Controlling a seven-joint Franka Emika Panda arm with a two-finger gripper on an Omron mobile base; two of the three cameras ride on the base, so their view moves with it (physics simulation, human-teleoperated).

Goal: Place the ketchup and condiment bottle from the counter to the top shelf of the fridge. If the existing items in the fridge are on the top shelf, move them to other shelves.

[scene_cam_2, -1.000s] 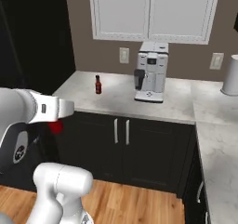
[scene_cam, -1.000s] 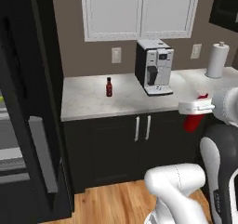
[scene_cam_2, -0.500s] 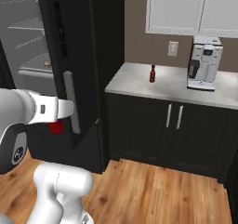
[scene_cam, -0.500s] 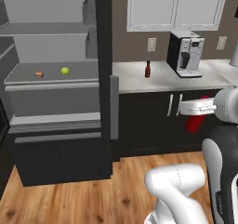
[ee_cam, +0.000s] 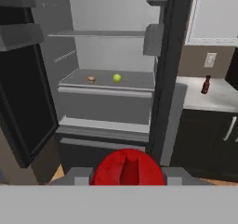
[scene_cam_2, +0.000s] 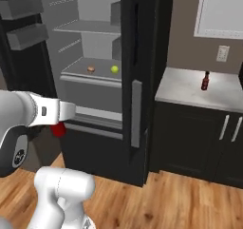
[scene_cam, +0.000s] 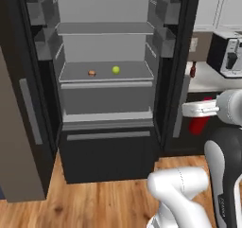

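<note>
We held the red ketchup bottle [ee_cam: 128,167] clenched in our pincer [ee_cam: 128,174], its cap end facing us in the hand view, low and in front of the open fridge [scene_cam: 106,57]. From the left base view the ketchup bottle [scene_cam: 198,123] hung below our hand at the right, beside the fridge's right door [scene_cam: 177,66]; from the right base view it showed as a red shape [scene_cam_2: 59,128] under our forearm, level with the fridge's lower drawers. The small dark condiment bottle [scene_cam_2: 205,81] stood upright on the counter [scene_cam_2: 199,88] to the right of the fridge, near the back wall, well apart from us. Inside the fridge, a yellow-green fruit [scene_cam: 116,69] and a small brownish item [scene_cam: 91,73] sat near each other on the middle shelf [scene_cam: 106,75]. The top shelf [scene_cam: 106,28] was above them.
</note>
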